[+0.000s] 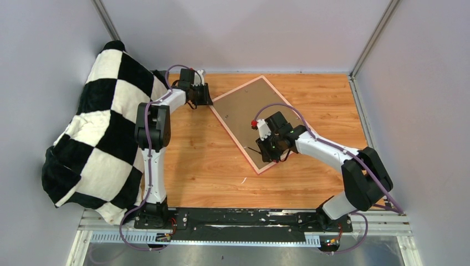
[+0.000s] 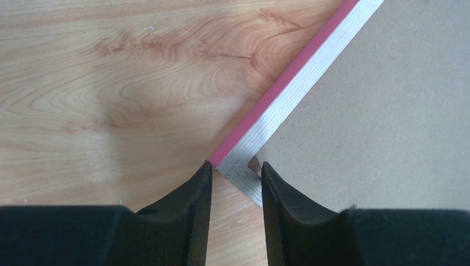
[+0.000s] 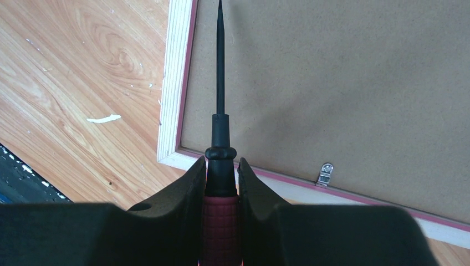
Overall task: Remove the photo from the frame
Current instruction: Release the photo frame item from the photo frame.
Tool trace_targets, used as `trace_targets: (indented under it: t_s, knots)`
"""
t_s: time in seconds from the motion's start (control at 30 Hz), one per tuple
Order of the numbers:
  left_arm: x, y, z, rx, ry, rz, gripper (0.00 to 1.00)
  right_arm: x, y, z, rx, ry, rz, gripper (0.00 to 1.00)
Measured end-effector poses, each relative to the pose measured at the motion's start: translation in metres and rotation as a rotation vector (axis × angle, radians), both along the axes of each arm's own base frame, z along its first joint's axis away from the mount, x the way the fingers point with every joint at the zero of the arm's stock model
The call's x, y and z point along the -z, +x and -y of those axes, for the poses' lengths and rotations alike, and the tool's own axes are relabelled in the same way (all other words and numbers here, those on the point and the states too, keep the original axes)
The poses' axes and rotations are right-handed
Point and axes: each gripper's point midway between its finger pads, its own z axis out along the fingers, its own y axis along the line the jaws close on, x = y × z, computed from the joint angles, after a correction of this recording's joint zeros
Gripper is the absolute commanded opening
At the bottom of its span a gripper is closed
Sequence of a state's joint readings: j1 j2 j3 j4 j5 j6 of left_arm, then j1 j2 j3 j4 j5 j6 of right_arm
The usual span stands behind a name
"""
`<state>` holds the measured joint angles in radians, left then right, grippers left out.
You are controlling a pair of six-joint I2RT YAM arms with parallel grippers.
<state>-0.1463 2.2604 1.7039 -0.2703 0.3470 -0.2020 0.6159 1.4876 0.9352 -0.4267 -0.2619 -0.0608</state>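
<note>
The pink-edged frame (image 1: 237,90) lies face down on the wooden table (image 1: 210,160), brown backing board (image 1: 244,111) up. The left gripper (image 2: 235,169) sits closed on its far-left corner. The right gripper (image 3: 221,166) clamps a red-handled tool (image 3: 220,100), probably a screwdriver, its tip over the backing near a metal clip (image 3: 324,174).

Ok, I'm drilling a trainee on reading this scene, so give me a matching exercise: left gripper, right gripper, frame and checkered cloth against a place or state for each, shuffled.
Things:
1. left gripper
2. right gripper
3. frame
4. checkered cloth

Places or states:
A. lying on the table with the brown backing up
B. shut on a red-handled tool
C. heaped at the left wall
D. straddling a frame corner, jaws closed on it

Pairs: 1-D, 2-B, 3-A, 4-C
</note>
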Motion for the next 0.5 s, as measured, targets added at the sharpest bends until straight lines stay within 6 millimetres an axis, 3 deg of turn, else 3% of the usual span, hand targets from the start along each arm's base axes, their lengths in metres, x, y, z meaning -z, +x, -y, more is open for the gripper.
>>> trace_targets:
  t_s: [0.5]
  knots:
    - [-0.001, 0.0022, 0.0008, -0.006, -0.008, 0.009, 0.2, 0.0071, 0.0013, 0.0009, 0.004, -0.016, 0.003, 0.0]
